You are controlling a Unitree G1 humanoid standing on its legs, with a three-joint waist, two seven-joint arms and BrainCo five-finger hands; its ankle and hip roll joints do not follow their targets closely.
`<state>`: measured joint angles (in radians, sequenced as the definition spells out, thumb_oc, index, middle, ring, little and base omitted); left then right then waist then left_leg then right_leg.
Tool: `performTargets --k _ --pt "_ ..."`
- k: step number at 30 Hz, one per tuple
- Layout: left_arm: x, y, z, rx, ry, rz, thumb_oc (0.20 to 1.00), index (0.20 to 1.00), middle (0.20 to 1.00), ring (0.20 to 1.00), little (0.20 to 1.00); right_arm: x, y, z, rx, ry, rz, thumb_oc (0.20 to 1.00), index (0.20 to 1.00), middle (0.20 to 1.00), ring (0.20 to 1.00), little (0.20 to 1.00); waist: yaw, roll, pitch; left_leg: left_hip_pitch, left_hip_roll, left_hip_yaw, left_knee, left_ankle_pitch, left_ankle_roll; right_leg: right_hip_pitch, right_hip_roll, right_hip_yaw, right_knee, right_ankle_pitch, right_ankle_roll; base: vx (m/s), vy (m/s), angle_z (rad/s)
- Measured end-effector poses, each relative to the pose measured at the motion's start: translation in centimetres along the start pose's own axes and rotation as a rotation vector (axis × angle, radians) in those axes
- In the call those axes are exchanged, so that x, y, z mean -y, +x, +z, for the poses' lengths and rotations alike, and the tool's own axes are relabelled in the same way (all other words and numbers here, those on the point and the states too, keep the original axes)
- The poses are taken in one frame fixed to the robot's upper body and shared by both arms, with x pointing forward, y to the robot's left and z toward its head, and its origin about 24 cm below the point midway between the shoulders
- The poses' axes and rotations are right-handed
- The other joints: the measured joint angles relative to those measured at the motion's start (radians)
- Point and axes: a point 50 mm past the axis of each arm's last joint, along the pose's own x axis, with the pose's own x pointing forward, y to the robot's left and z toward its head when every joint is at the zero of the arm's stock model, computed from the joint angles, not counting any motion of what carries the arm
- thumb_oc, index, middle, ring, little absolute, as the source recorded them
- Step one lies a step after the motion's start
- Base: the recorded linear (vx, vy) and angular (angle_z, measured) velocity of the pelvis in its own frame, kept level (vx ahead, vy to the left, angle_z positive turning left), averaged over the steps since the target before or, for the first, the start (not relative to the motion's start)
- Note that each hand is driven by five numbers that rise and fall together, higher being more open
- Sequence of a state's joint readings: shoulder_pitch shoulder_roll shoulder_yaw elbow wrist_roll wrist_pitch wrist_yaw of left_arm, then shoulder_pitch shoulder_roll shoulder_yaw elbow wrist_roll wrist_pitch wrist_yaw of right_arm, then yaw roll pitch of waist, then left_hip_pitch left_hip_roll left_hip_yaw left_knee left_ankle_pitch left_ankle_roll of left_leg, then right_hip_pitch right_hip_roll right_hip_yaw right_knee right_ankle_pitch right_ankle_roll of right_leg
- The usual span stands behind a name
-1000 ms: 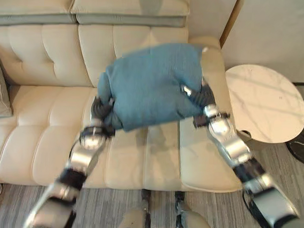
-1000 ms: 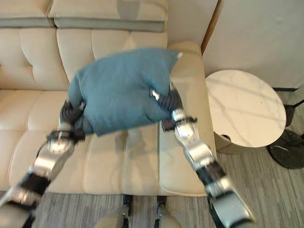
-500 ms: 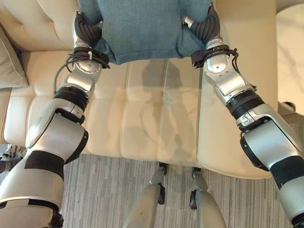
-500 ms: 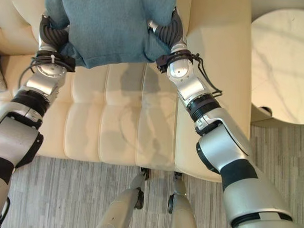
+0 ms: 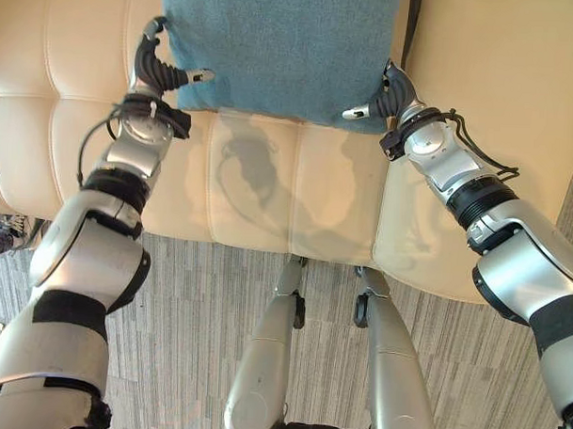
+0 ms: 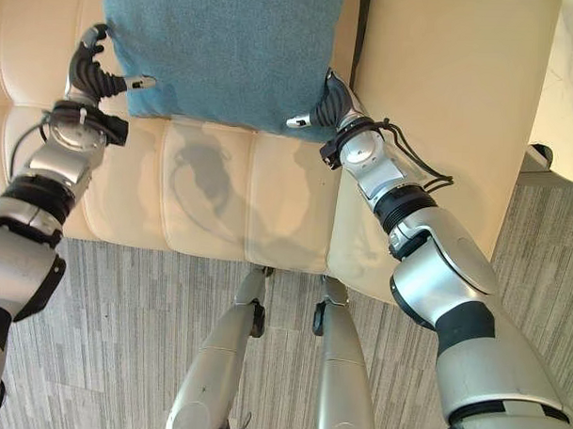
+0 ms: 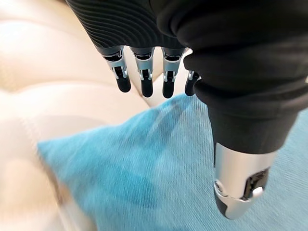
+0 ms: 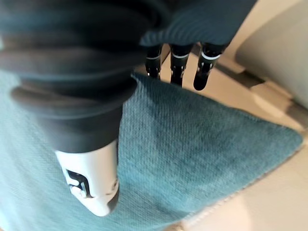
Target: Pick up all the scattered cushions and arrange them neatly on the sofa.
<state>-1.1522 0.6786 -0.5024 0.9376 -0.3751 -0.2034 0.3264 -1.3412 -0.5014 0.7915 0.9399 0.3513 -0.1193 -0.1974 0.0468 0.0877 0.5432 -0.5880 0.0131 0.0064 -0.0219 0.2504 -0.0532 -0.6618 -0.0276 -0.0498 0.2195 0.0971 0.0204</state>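
While you look down through the left eye view, the teal cushion (image 5: 278, 49) lies on the sofa (image 5: 297, 191) seat by its right armrest. Your left wrist view shows the left hand (image 7: 144, 72) open, fingers straight, beside one cushion corner. Your right wrist view shows the right hand (image 8: 180, 65) likewise open at the other corner.

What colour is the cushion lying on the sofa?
The cushion is plain teal blue, no pattern; the left eye view shows it best.

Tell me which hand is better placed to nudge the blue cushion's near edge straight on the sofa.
Neither clearly: both are open, the left hand beside the blue cushion's near left corner, the right hand at its near right corner on the sofa. I'd guess both together.
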Motion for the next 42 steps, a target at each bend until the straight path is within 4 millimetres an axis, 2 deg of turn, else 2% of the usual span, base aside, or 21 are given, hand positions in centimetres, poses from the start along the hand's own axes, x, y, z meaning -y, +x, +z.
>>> performTargets --k 4,8,12,13,15,17,23,25,27,28,29,31,33,34,35,36,37,39,40,41,42 --pt "0.7 -4.3 1.6 0.225 -0.194 -0.051 1.000 1.000 1.000 1.000 1.000 0.2 -3.0 -0.3 0.127 0.036 -0.005 1.000 1.000 1.000 1.000 1.000 -0.002 -0.039 0.014 0.058 0.002 0.006 -0.005 -0.001 0.000 0.052 0.004 0.019 -0.004 0.001 -0.001 0.00 -0.002 -0.06" --pt "-1.8 -8.4 -2.2 0.160 -0.254 0.020 1.000 1.000 1.000 1.000 1.000 1.3 -7.7 -1.8 0.204 0.082 -0.069 1.000 1.000 1.000 1.000 1.000 -0.012 -0.043 0.008 0.154 0.004 0.027 -0.026 -0.025 0.009 0.147 0.003 0.025 -0.032 -0.008 0.013 0.05 0.007 -0.10" --pt "-3.0 -14.3 -7.3 -0.022 -0.246 0.005 1.000 1.000 1.000 1.000 1.000 2.0 -16.0 -6.4 0.100 0.165 -0.154 1.000 1.000 1.000 1.000 1.000 -0.013 -0.060 -0.022 0.239 0.003 0.036 -0.034 -0.047 0.029 0.233 -0.002 0.026 -0.052 -0.022 0.007 0.11 0.048 -0.03" --pt "-2.7 -18.3 -10.2 -0.164 -0.247 -0.036 1.000 1.000 1.000 1.000 1.000 0.5 -19.7 -8.8 -0.019 0.202 -0.107 1.000 1.000 1.000 1.000 1.000 -0.027 -0.078 -0.071 0.265 0.004 0.048 -0.040 -0.067 0.030 0.261 -0.001 0.039 -0.074 -0.034 0.001 0.13 0.053 -0.17" --pt "-2.6 -22.5 -13.5 -0.360 -0.220 -0.111 1.000 1.000 1.000 1.000 1.000 -1.6 -23.8 -11.6 -0.186 0.234 -0.008 1.000 1.000 1.000 1.000 1.000 -0.036 -0.102 -0.159 0.282 0.006 0.067 -0.042 -0.083 0.032 0.287 0.001 0.047 -0.106 -0.027 0.010 0.10 0.073 -0.30" --pt "-2.5 -24.8 -15.0 -0.461 -0.216 -0.132 1.000 1.000 1.000 1.000 1.000 -2.7 -25.9 -12.9 -0.274 0.257 0.043 1.000 1.000 1.000 1.000 1.000 -0.049 -0.114 -0.196 0.319 0.006 0.081 -0.056 -0.085 0.035 0.324 0.001 0.048 -0.132 -0.013 0.027 0.05 0.092 -0.21" --pt "-1.7 -35.4 -20.2 -0.903 -0.206 -0.204 1.000 1.000 1.000 1.000 1.000 -8.3 -36.3 -19.0 -0.769 0.385 0.218 1.000 1.000 1.000 1.000 1.000 -0.090 -0.146 -0.361 0.474 0.000 0.172 -0.062 -0.145 0.046 0.494 -0.007 0.103 -0.247 0.020 0.056 -0.07 0.113 -0.41" --pt "-1.5 -35.8 -20.5 -0.935 -0.200 -0.227 1.000 1.000 1.000 1.000 1.000 -9.3 -37.8 -19.8 -0.847 0.393 0.255 1.000 1.000 1.000 1.000 1.000 -0.119 -0.148 -0.367 0.490 -0.005 0.199 -0.056 -0.144 0.058 0.491 -0.005 0.103 -0.231 0.058 0.066 -0.31 0.105 -0.45" --pt "-1.2 -35.6 -20.4 -0.928 -0.202 -0.248 1.000 1.000 1.000 1.000 1.000 -9.9 -37.7 -20.1 -0.868 0.399 0.279 1.000 1.000 1.000 1.000 1.000 -0.118 -0.138 -0.363 0.506 0.013 0.227 -0.059 -0.144 0.075 0.476 0.001 0.097 -0.205 0.078 0.114 -0.34 0.081 -0.47" --pt "-0.5 -34.9 -20.4 -0.909 -0.211 -0.270 1.000 1.000 1.000 1.000 1.000 -10.2 -37.9 -20.3 -0.883 0.410 0.271 1.000 1.000 1.000 1.000 1.000 -0.126 -0.120 -0.359 0.504 0.029 0.237 -0.053 -0.123 0.109 0.474 0.005 0.066 -0.154 0.056 0.147 -0.35 0.052 -0.12" --pt "0.0 -34.3 -20.4 -0.894 -0.207 -0.284 1.000 1.000 1.000 1.000 1.000 -10.6 -38.3 -20.7 -0.916 0.424 0.261 1.000 1.000 1.000 1.000 1.000 -0.126 -0.103 -0.354 0.504 0.048 0.230 -0.047 -0.121 0.116 0.429 0.011 0.024 0.017 -0.029 0.130 -0.33 0.024 0.13" --pt "0.5 -34.0 -20.4 -0.882 -0.203 -0.298 1.000 1.000 1.000 1.000 1.000 -11.9 -39.7 -21.1 -0.994 0.449 0.282 1.000 1.000 1.000 1.000 1.000 -0.110 -0.069 -0.367 0.500 0.088 0.221 -0.035 -0.124 0.132 0.405 0.020 0.003 0.389 -0.155 0.154 -0.28 -0.004 0.07" --pt "0.2 -35.1 -21.0 -0.939 -0.166 -0.294 1.000 1.000 1.000 1.000 1.000 -12.2 -39.6 -21.3 -1.011 0.458 0.257 1.000 1.000 1.000 1.000 1.000 -0.093 -0.079 -0.380 0.489 0.095 0.209 -0.032 -0.108 0.109 0.478 0.016 0.019 0.428 -0.210 0.166 -0.30 -0.050 0.04" --pt "0.7 -36.6 -21.4 -0.992 -0.151 -0.312 1.000 1.000 1.000 1.000 1.000 -11.7 -39.4 -21.8 -1.019 0.446 0.212 1.000 1.000 1.000 1.000 1.000 -0.086 -0.099 -0.391 0.428 0.083 0.172 -0.046 -0.021 0.054 0.649 0.029 0.022 0.051 -0.302 0.078 -0.61 -0.070 0.39" --pt "1.6 -37.2 -21.5 -1.023 -0.179 -0.311 1.000 1.000 1.000 1.000 1.000 -11.2 -38.9 -22.3 -1.026 0.430 0.182 1.000 1.000 1.000 1.000 1.000 -0.082 -0.062 -0.370 0.408 0.110 0.163 -0.057 0.023 0.014 0.660 0.068 0.018 -0.026 -0.268 -0.003 -0.64 -0.040 0.17" --pt "2.2 -38.5 -21.7 -1.068 -0.199 -0.303 1.000 1.000 1.000 1.000 1.000 -10.9 -38.9 -22.5 -1.042 0.420 0.169 1.000 1.000 1.000 1.000 1.000 -0.042 -0.028 -0.366 0.390 0.149 0.140 -0.048 0.057 -0.028 0.643 0.111 0.032 -0.037 -0.238 -0.051 -0.68 -0.023 -0.08" --pt "2.5 -39.1 -21.7 -1.091 -0.207 -0.304 1.000 1.000 1.000 1.000 1.000 -10.5 -38.9 -22.5 -1.032 0.414 0.147 1.000 1.000 1.000 1.000 1.000 -0.037 -0.041 -0.373 0.317 0.161 0.098 -0.027 0.135 -0.103 0.583 0.111 0.032 -0.037 -0.215 -0.088 -0.62 0.062 -0.38" --pt "2.2 -39.7 -21.8 -1.116 -0.197 -0.307 1.000 1.000 1.000 1.000 1.000 -9.6 -37.9 -22.7 -1.006 0.369 0.152 1.000 1.000 1.000 1.000 1.000 -0.029 -0.083 -0.369 0.272 0.092 0.010 0.032 0.023 -0.178 0.519 0.070 0.036 -0.077 -0.108 -0.100 -0.49 0.098 -0.08" --pt "2.1 -39.5 -21.8 -1.110 -0.193 -0.306 1.000 1.000 1.000 1.000 1.000 -9.3 -37.8 -22.7 -1.000 0.359 0.152 1.000 1.000 1.000 1.000 1.000 -0.043 -0.102 -0.361 0.256 0.065 -0.007 0.113 -0.036 -0.140 0.509 0.056 0.027 -0.105 -0.077 -0.102 -0.21 0.100 0.28" --pt "1.5 -39.0 -21.7 -1.087 -0.179 -0.309 1.000 1.000 1.000 1.000 1.000 -9.1 -37.1 -22.4 -0.967 0.360 0.140 1.000 1.000 1.000 1.000 1.000 -0.068 -0.126 -0.350 0.261 0.042 0.006 0.267 -0.143 -0.064 0.516 0.035 0.023 -0.152 -0.033 -0.100 -0.16 0.109 0.26" --pt "1.0 -38.3 -21.6 -1.058 -0.166 -0.310 1.000 1.000 1.000 1.000 1.000 -9.0 -36.6 -22.1 -0.938 0.364 0.137 1.000 1.000 1.000 1.000 1.000 -0.075 -0.149 -0.343 0.311 0.038 -0.001 0.342 -0.219 -0.057 0.519 0.030 0.030 -0.178 -0.008 -0.096 -0.09 0.075 0.18"
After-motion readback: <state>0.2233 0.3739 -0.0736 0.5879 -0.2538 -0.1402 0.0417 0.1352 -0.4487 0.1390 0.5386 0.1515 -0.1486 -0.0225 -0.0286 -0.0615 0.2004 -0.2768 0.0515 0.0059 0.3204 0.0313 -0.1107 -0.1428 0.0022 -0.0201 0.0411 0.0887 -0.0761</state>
